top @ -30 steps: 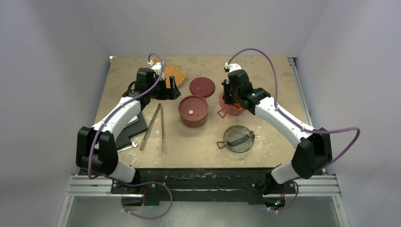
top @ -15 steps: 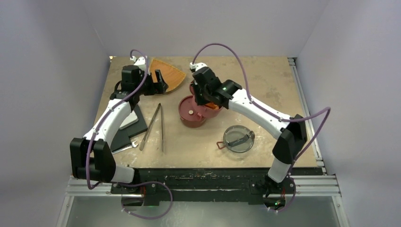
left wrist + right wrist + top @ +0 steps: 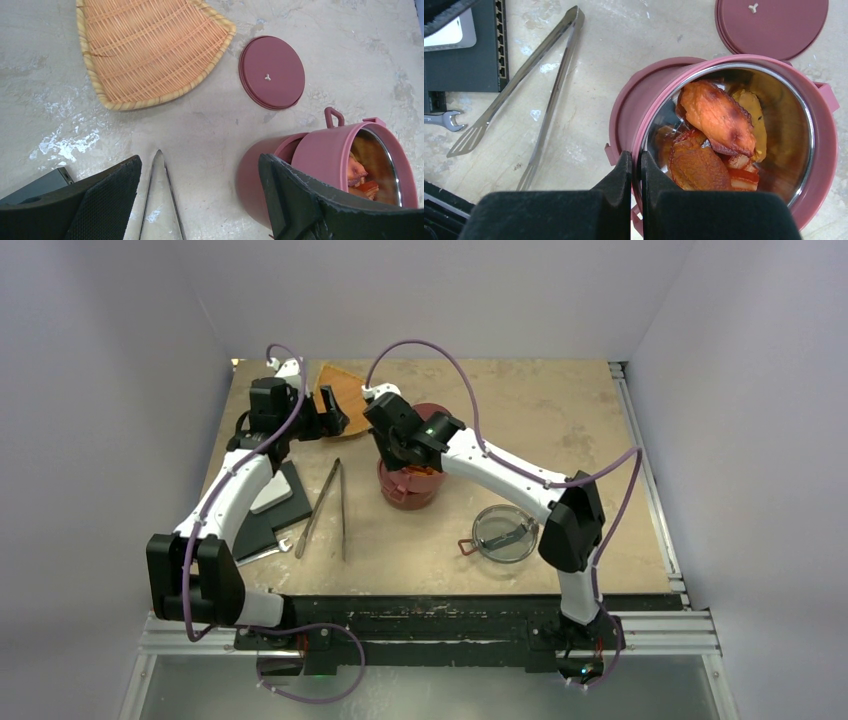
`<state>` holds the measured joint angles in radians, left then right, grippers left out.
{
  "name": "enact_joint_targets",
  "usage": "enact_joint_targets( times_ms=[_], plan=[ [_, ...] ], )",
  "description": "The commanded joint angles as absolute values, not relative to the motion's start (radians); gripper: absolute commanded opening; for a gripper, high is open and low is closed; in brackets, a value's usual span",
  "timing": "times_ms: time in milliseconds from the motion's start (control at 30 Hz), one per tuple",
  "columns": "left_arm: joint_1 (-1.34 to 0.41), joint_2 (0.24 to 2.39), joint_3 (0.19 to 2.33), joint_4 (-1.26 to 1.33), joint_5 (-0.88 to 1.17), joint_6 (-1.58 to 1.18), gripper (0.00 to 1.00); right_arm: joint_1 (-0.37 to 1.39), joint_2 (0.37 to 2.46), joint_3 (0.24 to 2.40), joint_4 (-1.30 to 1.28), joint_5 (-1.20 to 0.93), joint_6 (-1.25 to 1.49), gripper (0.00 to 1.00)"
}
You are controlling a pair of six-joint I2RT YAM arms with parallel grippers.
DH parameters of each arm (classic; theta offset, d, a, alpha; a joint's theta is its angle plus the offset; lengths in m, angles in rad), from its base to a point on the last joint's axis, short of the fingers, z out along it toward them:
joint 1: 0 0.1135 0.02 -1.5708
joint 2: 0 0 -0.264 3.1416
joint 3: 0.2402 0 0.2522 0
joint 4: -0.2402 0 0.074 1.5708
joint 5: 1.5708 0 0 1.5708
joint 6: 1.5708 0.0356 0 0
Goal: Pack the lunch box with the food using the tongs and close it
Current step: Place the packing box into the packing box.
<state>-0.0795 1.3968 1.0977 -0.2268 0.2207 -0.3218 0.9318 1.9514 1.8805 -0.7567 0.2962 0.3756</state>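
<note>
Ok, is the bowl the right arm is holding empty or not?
Not empty: the bowl holds orange, brown and red food pieces, plain in the right wrist view.

1. Scuffed tan desk (image 3: 580, 420): woven tray (image 3: 145, 50) and dark-red disc lid (image 3: 271, 71) at far side.
2. Centre: lower lunch box bowl (image 3: 255, 172), tongs (image 3: 330, 505) to its left.
3. Near left: black box (image 3: 474, 60), wrench (image 3: 441, 120). Near right: clear lid (image 3: 505, 532).

Bench (image 3: 560, 410) of mottled beige board with worn pale patches, enclosed on the left, rear and right by plain pale grey-lilac walls (image 3: 450, 290). An aluminium rail (image 3: 450, 635) runs along its near edge, with a grey surface (image 3: 450, 690) below. Lighting even and diffuse.
</note>
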Motion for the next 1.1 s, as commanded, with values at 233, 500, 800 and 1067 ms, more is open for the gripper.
enact_joint_targets(
  times_ms=[233,500,800,1067],
  plan=[
    [-0.072,1.358,1.114,-0.207,0.238,-0.328,0.87,0.967,2.005,2.011,-0.750,0.316,0.406,0.00],
    [-0.072,1.356,1.114,-0.207,0.239,-0.329,0.87,0.984,2.023,2.018,-0.745,0.319,0.440,0.00],
    [-0.071,1.356,1.113,-0.204,0.246,-0.333,0.87,0.997,2.058,2.043,-0.741,0.323,0.482,0.00],
    [-0.071,1.356,1.111,-0.204,0.250,-0.336,0.87,1.003,2.088,2.080,-0.766,0.341,0.514,0.00]
  ],
)
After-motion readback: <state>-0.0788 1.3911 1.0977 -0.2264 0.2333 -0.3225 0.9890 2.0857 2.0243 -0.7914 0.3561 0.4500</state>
